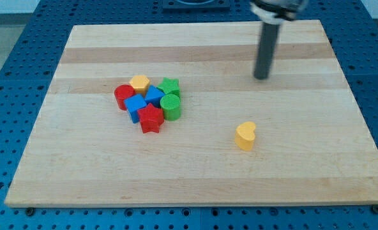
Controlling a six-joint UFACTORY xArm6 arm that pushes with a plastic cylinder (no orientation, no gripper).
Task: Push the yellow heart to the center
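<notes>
The yellow heart [245,135] lies alone on the wooden board [317,160], right of the middle and toward the view's bottom. My tip [261,77] stands on the board above it toward the view's top, slightly to the right, well apart from the heart. The dark rod rises straight up from the tip.
A tight cluster lies left of the middle: a yellow hexagon [140,83], a red cylinder [123,96], a blue block [136,107], another blue block [154,96], a red star [151,119], a green star [169,85] and a green cylinder [171,106]. A blue perforated table [10,76] surrounds the board.
</notes>
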